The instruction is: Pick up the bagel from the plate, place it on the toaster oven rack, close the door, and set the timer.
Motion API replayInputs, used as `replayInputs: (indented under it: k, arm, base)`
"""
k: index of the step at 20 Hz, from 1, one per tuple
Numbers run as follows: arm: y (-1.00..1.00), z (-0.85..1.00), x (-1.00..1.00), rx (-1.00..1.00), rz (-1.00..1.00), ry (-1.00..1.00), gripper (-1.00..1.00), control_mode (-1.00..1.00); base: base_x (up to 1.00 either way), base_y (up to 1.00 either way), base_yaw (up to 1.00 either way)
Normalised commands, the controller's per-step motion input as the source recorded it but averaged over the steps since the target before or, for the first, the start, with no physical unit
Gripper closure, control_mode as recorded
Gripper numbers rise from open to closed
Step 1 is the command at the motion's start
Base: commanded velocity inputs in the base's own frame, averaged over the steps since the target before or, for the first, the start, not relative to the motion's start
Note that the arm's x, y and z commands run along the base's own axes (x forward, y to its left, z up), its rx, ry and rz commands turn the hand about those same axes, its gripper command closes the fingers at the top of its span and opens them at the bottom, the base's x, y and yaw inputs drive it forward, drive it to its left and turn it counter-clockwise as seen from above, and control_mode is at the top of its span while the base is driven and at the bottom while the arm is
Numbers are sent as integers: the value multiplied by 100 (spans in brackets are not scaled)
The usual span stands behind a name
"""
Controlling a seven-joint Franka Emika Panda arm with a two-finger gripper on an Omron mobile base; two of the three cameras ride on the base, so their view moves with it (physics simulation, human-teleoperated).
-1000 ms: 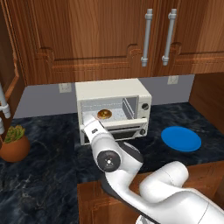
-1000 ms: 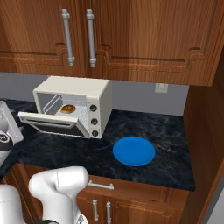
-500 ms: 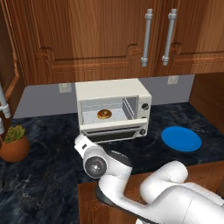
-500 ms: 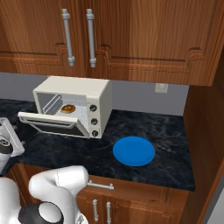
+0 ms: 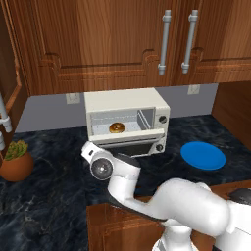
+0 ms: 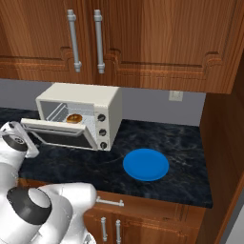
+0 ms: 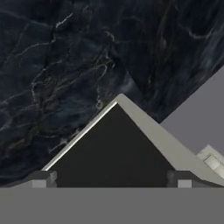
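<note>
On the dark marbled counter (image 5: 54, 191), against the grey back wall, stands the cream-white toaster oven (image 5: 126, 121) with its door (image 6: 58, 133) hanging open, tilted forward and down. Inside it, the bagel (image 5: 116, 128) lies on the toaster oven rack (image 5: 128, 128), toward the middle of the cavity. Well to the right of the oven, the blue plate (image 6: 146, 164) sits bare on the counter. From the hand camera, the gripper (image 7: 112, 177) hangs with its two fingertips far apart and nothing between them, looking down at a corner of the dark glass door and the counter beyond it. A potted plant (image 5: 16, 159) rests at the counter's far left.
</note>
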Motion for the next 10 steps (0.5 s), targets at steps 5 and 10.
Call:
replayInputs:
  k: [5, 10]
  arm:
    - [0, -18, 70, -13, 0, 4, -100, -100]
    - [2, -6, 71, -14, 0, 1, -100, -100]
  base:
    - [0, 0, 0]
    - [0, 0, 0]
